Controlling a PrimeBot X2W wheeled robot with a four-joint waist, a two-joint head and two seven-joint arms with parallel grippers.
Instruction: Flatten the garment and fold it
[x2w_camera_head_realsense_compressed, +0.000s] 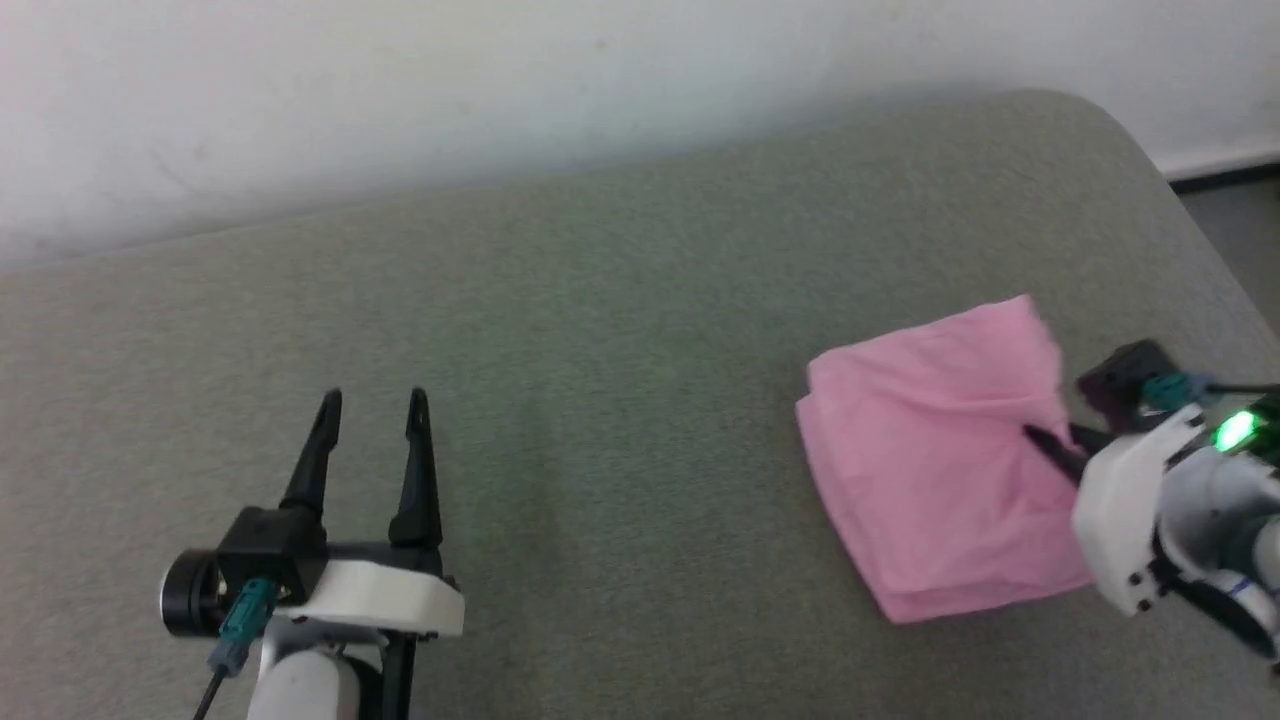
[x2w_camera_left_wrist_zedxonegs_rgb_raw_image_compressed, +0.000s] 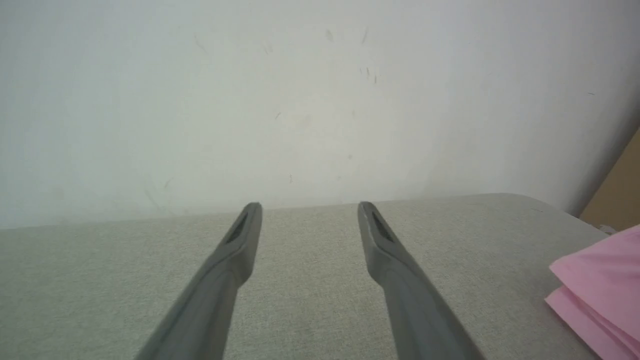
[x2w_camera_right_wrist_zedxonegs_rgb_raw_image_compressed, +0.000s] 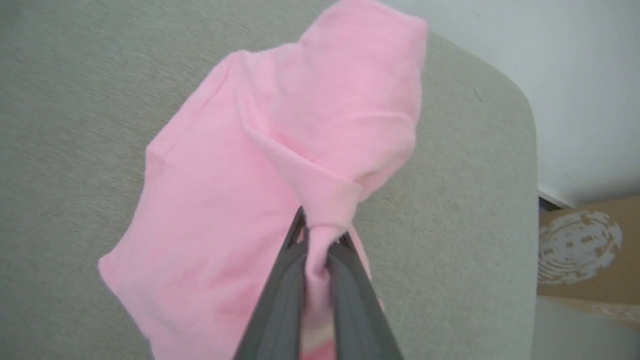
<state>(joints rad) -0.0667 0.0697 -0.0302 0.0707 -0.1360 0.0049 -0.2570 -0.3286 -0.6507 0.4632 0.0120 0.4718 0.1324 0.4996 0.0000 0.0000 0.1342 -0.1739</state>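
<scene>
The light-pink garment (x2w_camera_head_realsense_compressed: 930, 450) lies folded into a thick, rough square on the right of the grey table (x2w_camera_head_realsense_compressed: 600, 350). My right gripper (x2w_camera_head_realsense_compressed: 1045, 440) is at its right edge, shut on a bunched fold of the pink fabric. In the right wrist view the garment (x2w_camera_right_wrist_zedxonegs_rgb_raw_image_compressed: 240, 200) is pinched between the two dark fingers (x2w_camera_right_wrist_zedxonegs_rgb_raw_image_compressed: 285, 280), with a layer pulled up and drawn toward the gripper (x2w_camera_right_wrist_zedxonegs_rgb_raw_image_compressed: 320, 235). My left gripper (x2w_camera_head_realsense_compressed: 373, 400) stands open at the lower left, far from the cloth, nothing between its fingers. A corner of the garment (x2w_camera_left_wrist_zedxonegs_rgb_raw_image_compressed: 600, 285) shows at the right edge of the left wrist view, beside the left gripper (x2w_camera_left_wrist_zedxonegs_rgb_raw_image_compressed: 307, 207).
A white wall (x2w_camera_head_realsense_compressed: 400, 90) runs close behind the table. The table's rounded far-right corner (x2w_camera_head_realsense_compressed: 1110, 120) drops to the floor, where a brown cardboard box (x2w_camera_right_wrist_zedxonegs_rgb_raw_image_compressed: 585, 250) stands. Bare grey tabletop stretches between the two grippers.
</scene>
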